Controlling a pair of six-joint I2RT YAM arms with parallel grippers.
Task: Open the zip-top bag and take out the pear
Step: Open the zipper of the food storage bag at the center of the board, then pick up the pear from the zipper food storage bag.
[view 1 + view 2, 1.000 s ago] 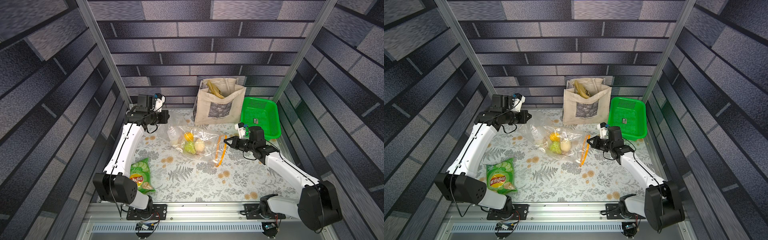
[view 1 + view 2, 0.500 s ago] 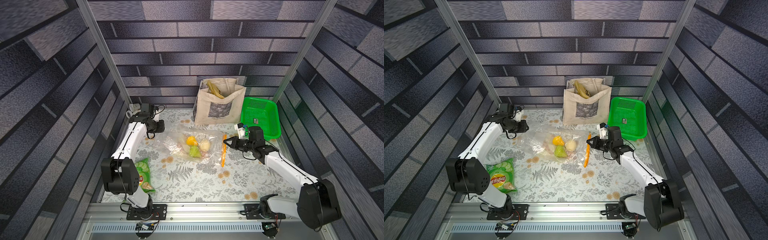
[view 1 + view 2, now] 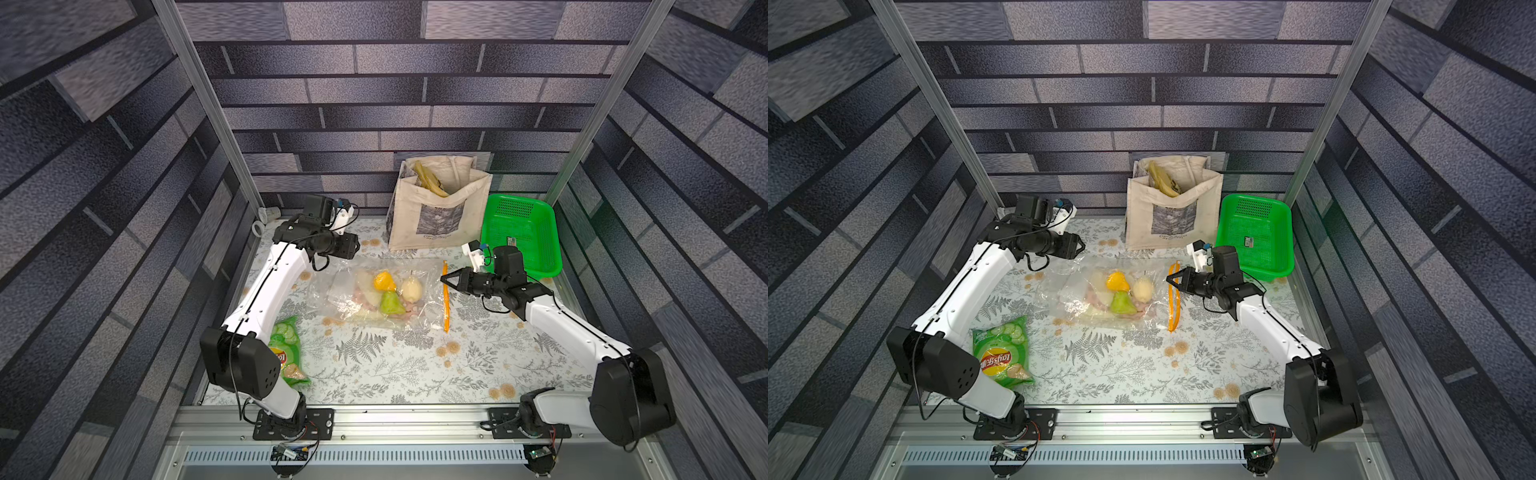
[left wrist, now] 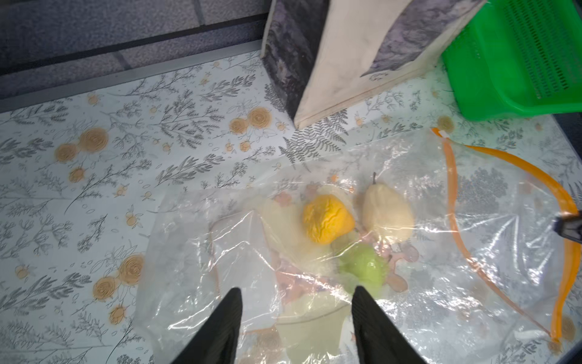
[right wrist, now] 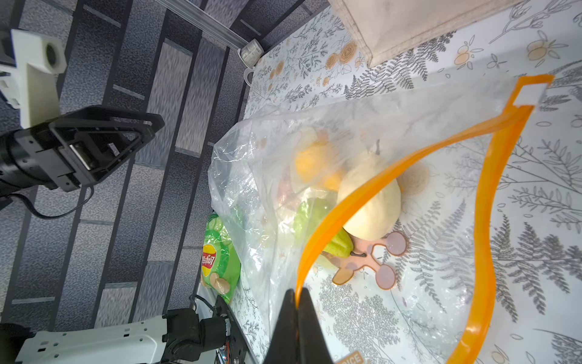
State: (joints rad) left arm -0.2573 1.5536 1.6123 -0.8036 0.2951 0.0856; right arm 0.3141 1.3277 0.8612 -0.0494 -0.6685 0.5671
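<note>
Left jaws apart, empty | right jaws pinch zip-top bag (image 3: pixel 345 286) strip | pear (image 3: pixel 410 289) inside | tote (image 3: pixel 436 220) 12 o'clock, basket (image 3: pixel 528 216) 2 o'clock

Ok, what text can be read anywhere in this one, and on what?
"Lay's": logo on the green crisp packet, seen upside down.
"NCE": tail of a cut-off word on an orange tag by the zip-top bag.
Caption printed on the tote bag: too small to read.
Sticker in the green basket: too small to read.
</note>
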